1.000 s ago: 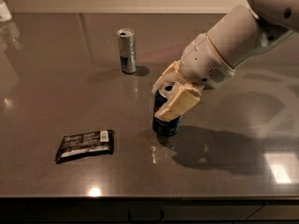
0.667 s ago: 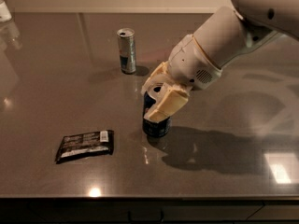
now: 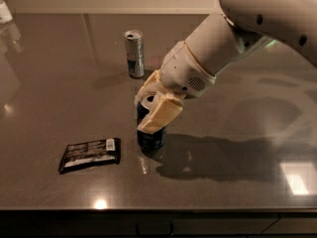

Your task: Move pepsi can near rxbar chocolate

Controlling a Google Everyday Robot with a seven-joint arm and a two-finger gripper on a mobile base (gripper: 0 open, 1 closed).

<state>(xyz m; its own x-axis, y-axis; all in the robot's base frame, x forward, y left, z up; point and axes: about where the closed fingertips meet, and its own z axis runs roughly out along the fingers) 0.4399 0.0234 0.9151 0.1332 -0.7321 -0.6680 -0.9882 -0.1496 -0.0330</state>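
Observation:
The pepsi can (image 3: 150,138) is a short dark blue can, upright near the middle of the grey table. My gripper (image 3: 152,109) reaches down from the upper right and is shut on the pepsi can's upper part; one cream finger (image 3: 159,114) covers its front. The rxbar chocolate (image 3: 90,154), a flat black wrapper with white text, lies on the table a short gap to the left of the can. The can's logo is hidden.
A taller slim silver-blue can (image 3: 133,53) stands upright farther back on the table (image 3: 237,182). A pale object (image 3: 4,11) sits at the far left corner. The table's front edge runs along the bottom.
My gripper has carried the pepsi can to the left and a little toward the front, closer to the rxbar chocolate. The rxbar and the silver can have not moved.

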